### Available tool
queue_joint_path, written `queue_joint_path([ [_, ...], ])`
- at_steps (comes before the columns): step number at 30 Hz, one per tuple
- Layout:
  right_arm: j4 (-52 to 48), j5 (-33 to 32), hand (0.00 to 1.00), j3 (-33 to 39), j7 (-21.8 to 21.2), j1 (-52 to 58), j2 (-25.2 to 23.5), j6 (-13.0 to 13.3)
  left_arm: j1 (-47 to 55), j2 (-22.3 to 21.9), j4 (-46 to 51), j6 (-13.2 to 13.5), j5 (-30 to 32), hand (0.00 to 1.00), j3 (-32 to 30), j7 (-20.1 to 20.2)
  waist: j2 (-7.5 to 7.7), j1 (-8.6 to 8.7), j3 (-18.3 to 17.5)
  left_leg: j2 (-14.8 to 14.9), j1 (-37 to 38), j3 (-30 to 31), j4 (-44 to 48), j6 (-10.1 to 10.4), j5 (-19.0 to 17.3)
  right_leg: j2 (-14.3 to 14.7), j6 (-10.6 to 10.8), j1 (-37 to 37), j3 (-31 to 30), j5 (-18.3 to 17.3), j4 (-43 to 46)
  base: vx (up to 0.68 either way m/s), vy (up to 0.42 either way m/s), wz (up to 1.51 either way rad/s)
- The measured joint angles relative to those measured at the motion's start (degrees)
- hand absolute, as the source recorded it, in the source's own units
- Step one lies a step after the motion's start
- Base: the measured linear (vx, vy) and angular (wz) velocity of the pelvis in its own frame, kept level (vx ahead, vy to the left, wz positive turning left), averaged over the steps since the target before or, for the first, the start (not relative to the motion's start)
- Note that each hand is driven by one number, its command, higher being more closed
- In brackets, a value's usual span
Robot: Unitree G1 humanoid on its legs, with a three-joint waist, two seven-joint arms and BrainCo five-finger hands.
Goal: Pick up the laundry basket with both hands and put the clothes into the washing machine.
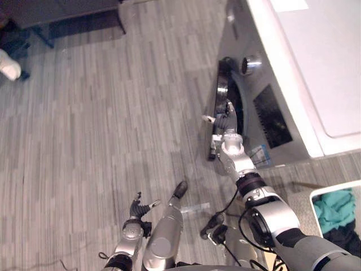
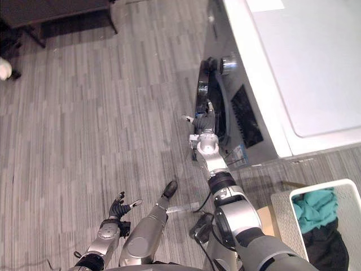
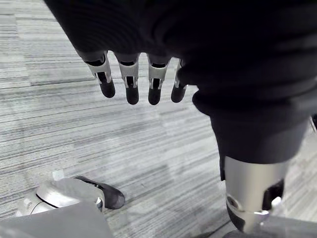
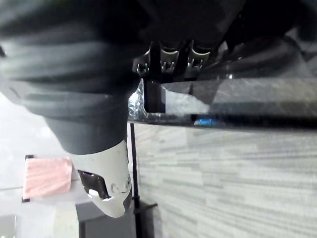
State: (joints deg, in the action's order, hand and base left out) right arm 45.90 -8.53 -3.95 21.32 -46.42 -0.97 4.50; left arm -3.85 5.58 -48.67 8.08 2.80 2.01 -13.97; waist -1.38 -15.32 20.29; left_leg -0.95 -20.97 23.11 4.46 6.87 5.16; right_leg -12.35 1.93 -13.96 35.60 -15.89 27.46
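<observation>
Flooring of grey planks is seen beneath the left hand (image 1: 137, 210), low in the frame and left of centre; its fingers (image 3: 130, 74) are held straight and open, and nothing is touched or carried by it; at the lower right corner the laundry basket (image 2: 281, 220) is found, untouched by either hand, with a teal garment (image 2: 316, 206) and a dark garment (image 2: 326, 243) heaped inside it; further up, right of centre, the right hand (image 1: 221, 124) is laid against the edge of the round dark door (image 1: 222, 87) of the washing machine (image 1: 327, 68), whose white top is spread over the upper right; the door is seen swung out from the silver front; it is not gripped, the fingers being spread open. Little of the task is judged done: the opening of the door appears to be the step in hand; the basket is yet to be lifted with both hands and brought to the machine, and the clothes are yet to be loaded.
</observation>
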Motion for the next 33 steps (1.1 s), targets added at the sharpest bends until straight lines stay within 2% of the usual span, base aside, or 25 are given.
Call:
queue_joint_path([
  [1, 0.0, -0.61, 0.0, 0.0, 0.01, -1.27, -1.27, -0.02, -0.17, -0.07, 0.35, -0.01, 0.0, 0.0, -0.08, -0.05, 0.0, -0.45, 0.0, -0.1, -0.66, 0.47, 0.14, 0.42, 0.3, -0.62, -0.22, -0.03, 1.63, -0.77, 1.04, 0.05, -0.155, 0.64],
  [4, 0.0, -3.23, 0.0, -1.02, 0.33, -7.27, -3.55, -0.01, -2.52, -1.51, 1.49, -0.02, -0.43, 0.0, -0.28, -0.6, -0.09, -3.85, 0.12, -0.41, -2.82, 1.34, 0.6, 1.1, 1.48, -1.91, -0.3, -0.4, 5.69, -3.34, 3.64, 0.07, -0.186, 0.66],
  [8, -2.58, -7.53, 0.0, -10.9, -0.58, -19.05, -7.91, 1.9, -6.64, -4.49, 4.5, 0.05, -1.15, 0.0, 0.39, -1.38, -0.34, -7.72, 0.31, -1.85, -4.37, 4.79, 1.61, 1.47, 1.72, -2.69, -0.39, 1.83, 12.27, -5.42, 4.25, 0.1, -0.199, 0.73],
  [12, -7.3, -9.74, 0.0, -12.9, -1.78, -23.54, -8.1, 4.16, -8.21, -5.99, 6.87, 1.4, -1.22, 0.0, 0.99, -1.51, -0.3, -8.73, 0.32, -2.68, -4.32, 6.04, 1.67, 1.48, 1.72, -2.67, 0.47, 3.95, 14.9, -6.14, 4.21, 0.09, -0.136, 0.56],
  [14, -8.69, -10.84, 0.0, -14.39, -2.07, -23.07, -8.07, 4.2, -8.51, -6.24, 6.87, 1.4, -2.16, 0.0, 0.97, -1.57, -0.18, -8.45, 0.39, -2.52, -4.31, 5.05, 1.67, 1.48, 1.71, -2.72, 0.48, 3.65, 14.4, -6.15, 3.89, -0.02, -0.033, -0.19],
  [17, -14.95, -11.71, 0.0, -19.42, -2.5, -18.61, -7.71, 4.24, -9.18, -6.47, 6.86, 1.36, -3.3, 0.0, 1.07, -1.84, 1.33, -7.46, 1.26, -0.79, -4.24, 0.61, 1.67, 1.44, 1.66, -2.27, 0.11, 1.58, 11.01, -5.91, 2.74, -0.11, 0.029, -0.91],
  [19, -22.4, -11.3, 0.0, -23.27, -2.68, -11.81, -6.56, 4.56, -11.26, -6.26, 6.87, 1.29, -3.41, 0.0, 2.26, -2.46, 2.37, -6.4, 1.89, 1.58, -4.19, -3.21, 1.71, 1.39, 1.59, -0.62, -1.35, -0.56, 7.14, -4.13, 1.66, -0.19, 0.049, -1.25],
  [20, -27.12, -9.8, 0.0, -26.34, -3.08, -6.15, -4.73, 4.65, -13.57, -6.2, 7.23, 1.28, -3.42, 0.0, 3.02, -2.68, 3.01, -5.41, 2.23, 3.41, -4.16, -5.77, 1.73, 1.41, 1.58, 1.07, -1.8, -2.15, 3.97, -2.7, 0.72, -0.2, 0.036, -1.2],
  [22, -29.7, -7.81, 0.0, -29.2, -4.14, -0.8, -2.68, 4.77, -16.15, -5.52, 7.64, 1.29, -3.43, 0.0, 4.77, -2.9, 3.41, -3.45, 2.45, 5.09, -4.15, -7.68, 1.75, 1.53, 1.48, 2.89, -2.58, -3.53, 1.15, -1.09, -0.48, -0.22, 0.014, -1.14],
  [23, -30.71, -4.59, 0.0, -32.68, -5.69, 4.09, -0.03, 5.09, -19.38, -3.81, 7.57, 1.25, -3.25, 0.0, 6.35, -3.08, 3.92, -1.52, 2.73, 6.75, -4.15, -9.47, 1.8, 1.62, 1.4, 5.0, -3.5, -4.71, -1.65, 1.11, -2.29, -0.23, 0.008, -1.13],
  [24, -30.87, -3.3, 0.0, -34.06, -6.55, 6.12, 1.19, 5.1, -20.75, -2.83, 7.53, 1.24, -3.1, 0.0, 6.81, -3.35, 4.01, -0.67, 2.79, 7.29, -4.18, -10.08, 1.71, 1.7, 1.34, 5.85, -3.75, -5.26, -2.86, 1.89, -3.0, -0.23, 0.013, -1.19],
  [26, -31.06, -0.22, 0.0, -36.65, -9.89, 14.34, 5.62, 5.1, -27.88, 1.46, 5.61, 1.22, -0.3, 0.0, 8.62, -4.14, 4.93, 2.18, 3.27, 8.78, -4.24, -13.33, 1.37, 1.7, 1.35, 7.62, -4.12, -7.4, -6.68, 3.84, -4.36, -0.23, 0.016, -0.99],
  [27, -31.07, 0.19, 0.0, -36.66, -10.64, 15.69, 6.37, 5.11, -29.45, 2.54, 4.72, 1.15, 0.53, 0.0, 8.95, -4.16, 5.09, 2.63, 3.35, 9.01, -4.25, -13.89, 1.3, 1.69, 1.36, 7.86, -4.06, -7.81, -7.38, 4.14, -4.43, -0.17, -0.005, -0.8],
  [28, -31.1, 0.25, 0.0, -36.51, -12.15, 18.0, 7.41, 5.25, -32.39, 4.96, 2.95, 1.12, 2.28, 0.0, 9.03, -4.4, 5.45, 3.78, 3.54, 9.36, -4.29, -14.81, 1.24, 1.69, 1.36, 8.43, -4.4, -8.64, -8.85, 4.94, -4.79, -0.1, -0.023, -0.65],
  [30, -32.9, 0.12, 0.0, -35.37, -14.9, 21.62, 9.02, 5.66, -37.31, 10.44, -1.42, 0.36, 5.79, 0.0, 8.89, -5.18, 6.13, 5.49, 3.88, 10.0, -4.36, -16.67, 0.87, 1.67, 1.39, 9.06, -4.78, -10.06, -10.84, 6.12, -5.14, -0.1, -0.031, -0.68],
  [32, -35.73, -1.02, 0.0, -32.88, -18.62, 27.15, 11.19, 7.12, -44.1, 18.82, -6.95, -1.6, 10.5, 0.0, 8.98, -5.47, 7.0, 7.96, 4.33, 10.07, -4.92, -17.42, 0.21, 1.66, 1.53, 9.45, -5.16, -12.0, -12.68, 7.35, -5.44, -0.04, -0.016, -0.46],
  [33, -35.74, -1.77, 0.0, -32.02, -19.65, 28.36, 11.42, 7.66, -45.67, 20.81, -8.34, -2.22, 12.24, 0.0, 9.07, -5.66, 7.14, 8.65, 4.4, 10.06, -5.2, -17.56, 0.2, 1.61, 1.64, 9.46, -5.33, -12.4, -12.88, 7.53, -5.44, 0.01, 0.0, -0.25],
])
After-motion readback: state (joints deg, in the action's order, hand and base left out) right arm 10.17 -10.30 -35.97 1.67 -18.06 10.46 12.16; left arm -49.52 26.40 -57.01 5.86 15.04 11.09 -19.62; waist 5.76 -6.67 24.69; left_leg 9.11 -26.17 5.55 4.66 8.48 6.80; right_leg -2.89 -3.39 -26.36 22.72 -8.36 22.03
